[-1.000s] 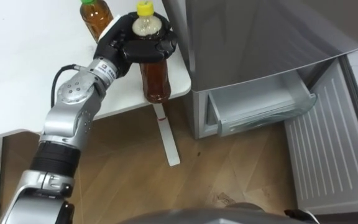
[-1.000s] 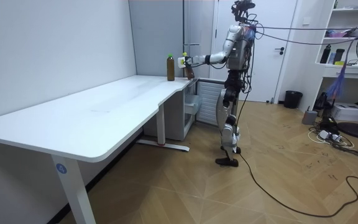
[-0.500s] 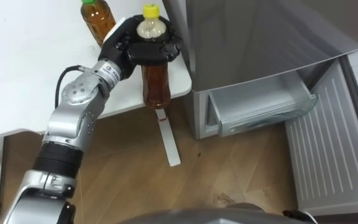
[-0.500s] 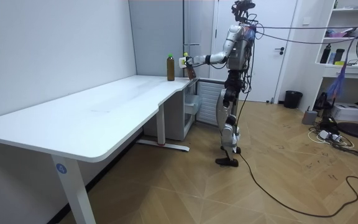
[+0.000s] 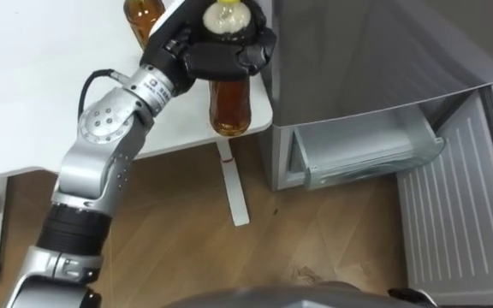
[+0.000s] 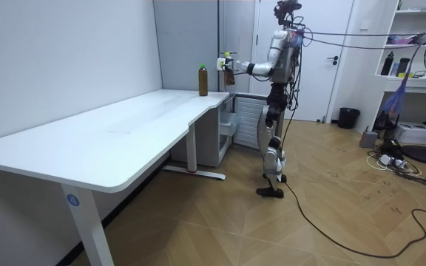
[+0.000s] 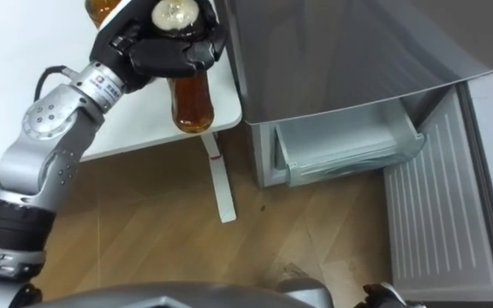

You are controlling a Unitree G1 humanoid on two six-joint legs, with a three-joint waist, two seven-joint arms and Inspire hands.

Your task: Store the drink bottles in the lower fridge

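White table (image 5: pixel 24 94); one brown bottle (image 5: pixel 144 14) upright near far corner.

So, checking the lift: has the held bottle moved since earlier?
Yes, the held bottle rose: it now hangs higher against the standing bottle, clear of the table.

At top centre, the left hand (image 5: pixel 229 56) is seen with black fingers and a white back. Down to the lower left, the arm is cased in silver, with a round screwed joint cap, a looped black cable and a black ribbed segment.
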